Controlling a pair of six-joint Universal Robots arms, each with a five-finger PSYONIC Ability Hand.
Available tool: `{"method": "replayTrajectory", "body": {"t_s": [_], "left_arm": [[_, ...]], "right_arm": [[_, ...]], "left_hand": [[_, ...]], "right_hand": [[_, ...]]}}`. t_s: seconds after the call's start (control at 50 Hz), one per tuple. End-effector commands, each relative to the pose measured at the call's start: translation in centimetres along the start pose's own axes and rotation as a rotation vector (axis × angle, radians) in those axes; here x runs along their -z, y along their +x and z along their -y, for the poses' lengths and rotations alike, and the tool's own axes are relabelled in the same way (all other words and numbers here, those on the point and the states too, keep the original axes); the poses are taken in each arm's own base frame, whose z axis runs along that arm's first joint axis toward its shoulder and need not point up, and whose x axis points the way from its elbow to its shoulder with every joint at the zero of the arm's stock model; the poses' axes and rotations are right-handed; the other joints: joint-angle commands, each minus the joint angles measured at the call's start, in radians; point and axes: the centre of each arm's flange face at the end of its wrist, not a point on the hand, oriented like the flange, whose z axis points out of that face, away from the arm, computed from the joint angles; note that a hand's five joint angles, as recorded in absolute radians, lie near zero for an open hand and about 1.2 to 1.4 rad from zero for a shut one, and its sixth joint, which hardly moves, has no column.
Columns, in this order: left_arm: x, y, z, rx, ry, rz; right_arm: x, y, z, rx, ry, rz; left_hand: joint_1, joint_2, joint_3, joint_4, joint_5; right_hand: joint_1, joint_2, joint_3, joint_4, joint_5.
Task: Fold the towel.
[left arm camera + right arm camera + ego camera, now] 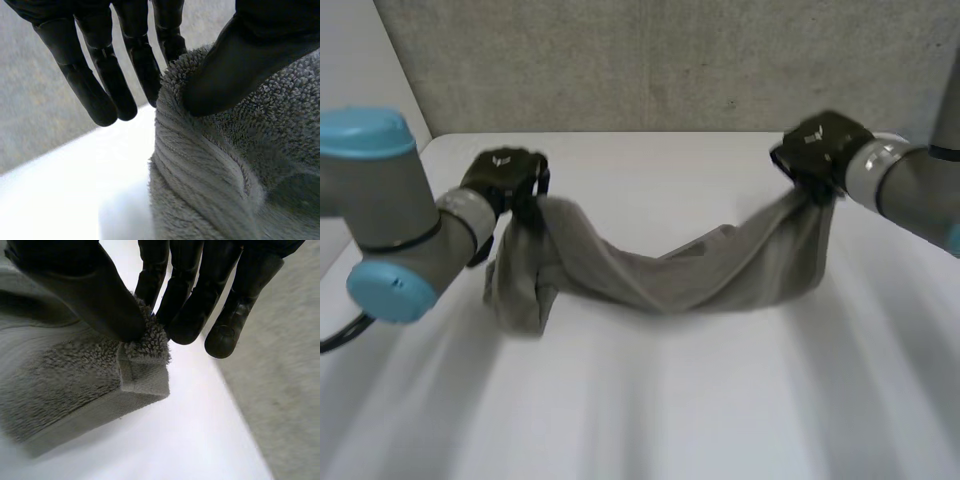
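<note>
Two pinches are all we have: left hand (505, 178) and right hand (823, 145) each clamp a towel (660, 270) end (middle sagging to the worktop (670, 400)), and we fear these shallow thumb grips could slip under its weight.

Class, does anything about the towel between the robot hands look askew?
Yes: the towel sags unevenly. The right robot hand pinches a corner; the left robot hand holds a bunched edge, cloth heaped below it.
</note>
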Motion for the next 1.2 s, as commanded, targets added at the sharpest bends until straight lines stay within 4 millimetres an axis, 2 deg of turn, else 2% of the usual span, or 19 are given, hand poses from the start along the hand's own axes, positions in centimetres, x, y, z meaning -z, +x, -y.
{"method": "replayTrajectory", "body": {"t_s": [0.02, 0.04, 0.08, 0.12, 0.22, 0.32, 0.34, 0.36, 0.38, 0.4, 0.44, 0.46, 0.5, 0.66, 0.84, 0.88, 0.9, 0.92, 1.2], "left_arm": [[-2.5, -0.8, 10.5, -0.070, 0.451, 0.054], [-2.5, -0.8, 10.5, -0.070, 0.452, 0.054], [-1.6, -1.1, 14.5, -0.055, 0.644, 0.071], [-1.1, -1.5, 15.8, -0.047, 0.703, 0.082], [-0.7, -1.6, 15.5, -0.030, 0.698, 0.076], [-1.3, -1.5, 11.4, -0.025, 0.576, 0.068], [-1.4, -1.4, 9.3, -0.025, 0.515, 0.067], [-1.4, -1.4, 9.2, -0.025, 0.514, 0.067], [-1.4, -1.2, 6.7, -0.016, 0.439, 0.059], [-1.4, -1.2, 6.6, -0.016, 0.439, 0.059], [-0.8, -1.0, 2.2, -0.010, 0.300, 0.053], [-0.8, -1.0, 2.1, -0.010, 0.299, 0.053], [-0.1, -1.2, -1.3, -0.036, 0.191, 0.061], [3.1, -0.6, -7.7, -0.204, -0.031, 0.046], [5.6, -0.6, -8.3, -0.304, -0.074, -0.009], [6.2, -0.4, -7.6, -0.314, -0.071, -0.048], [6.2, -0.4, -7.6, -0.314, -0.071, -0.048], [6.5, -0.5, -7.2, -0.317, -0.076, -0.064], [6.5, -0.6, -1.9, -0.363, 0.032, -0.126]], "right_arm": [[-2.2, 6.7, 6.8, -0.076, 0.491, -0.485], [-2.2, 6.7, 6.8, -0.076, 0.492, -0.486], [-0.2, 8.4, 8.5, -0.090, 0.581, -0.593], [0.6, 8.4, 9.1, -0.090, 0.590, -0.600], [0.5, 7.3, 8.2, -0.097, 0.547, -0.548], [0.2, 5.5, 6.1, -0.100, 0.478, -0.460], [0.2, 4.7, 5.4, -0.102, 0.453, -0.422], [0.1, 3.8, 4.6, -0.107, 0.427, -0.386], [0.1, 3.8, 4.6, -0.107, 0.427, -0.386], [-0.1, 2.7, 3.5, -0.115, 0.385, -0.340], [-0.3, 1.3, 2.1, -0.128, 0.330, -0.284], [-0.3, 0.3, 0.9, -0.142, 0.277, -0.246], [-0.3, -0.3, -0.4, -0.158, 0.223, -0.218], [0.4, -3.6, -7.4, -0.153, -0.025, -0.065], [1.4, -4.0, -10.0, -0.152, -0.103, -0.042], [1.6, -4.2, -10.2, -0.156, -0.109, -0.038], [1.6, -4.2, -10.2, -0.156, -0.109, -0.038], [1.6, -4.3, -10.3, -0.156, -0.109, -0.036], [1.7, -5.2, -10.7, -0.161, -0.096, -0.011]], "left_hand": [[-0.035, -0.052, -0.067, -0.056, -0.211], [-0.035, -0.052, -0.067, -0.056, -0.211], [-0.027, -0.043, -0.058, -0.047, -0.202], [-0.027, -0.043, -0.058, -0.047, -0.202], [-0.027, -0.043, -0.058, -0.047, -0.202], [-0.027, -0.043, -0.058, -0.047, -0.202], [-0.027, -0.043, -0.058, -0.047, -0.202], [-0.027, -0.043, -0.058, -0.047, -0.202], [-0.027, -0.043, -0.058, -0.047, -0.202], [-0.027, -0.043, -0.058, -0.047, -0.202], [-0.027, -0.043, -0.058, -0.047, -0.202], [-0.027, -0.043, -0.058, -0.047, -0.202], [-0.027, -0.043, -0.058, -0.047, -0.202], [-0.070, -0.087, -0.102, -0.091, -0.246], [-0.402, -0.419, -0.434, -0.423, -0.578], [-0.942, -0.959, -0.974, -0.963, -1.118], [-0.945, -0.962, -0.977, -0.966, -1.121], [-1.233, -1.249, -1.265, -1.254, -1.409], [-1.245, -1.261, -1.276, -1.265, -1.420]], "right_hand": [[0.067, 0.088, 0.052, 0.055, 0.064], [0.067, 0.088, 0.052, 0.055, 0.064], [0.067, 0.088, 0.052, 0.055, 0.064], [0.067, 0.088, 0.052, 0.055, 0.064], [0.067, 0.088, 0.052, 0.055, 0.064], [0.067, 0.088, 0.052, 0.055, 0.064], [0.067, 0.088, 0.052, 0.055, 0.064], [0.067, 0.088, 0.052, 0.055, 0.064], [0.067, 0.088, 0.052, 0.055, 0.064], [0.067, 0.088, 0.052, 0.055, 0.064], [0.067, 0.088, 0.052, 0.055, 0.064], [0.067, 0.088, 0.052, 0.055, 0.064], [0.067, 0.088, 0.052, 0.055, 0.064], [0.067, 0.088, 0.052, 0.055, 0.064], [0.067, 0.088, 0.052, 0.055, 0.064], [0.067, 0.088, 0.052, 0.055, 0.064], [0.067, 0.088, 0.052, 0.055, 0.064], [0.067, 0.088, 0.052, 0.055, 0.064], [0.067, 0.088, 0.052, 0.055, 0.064]]}}
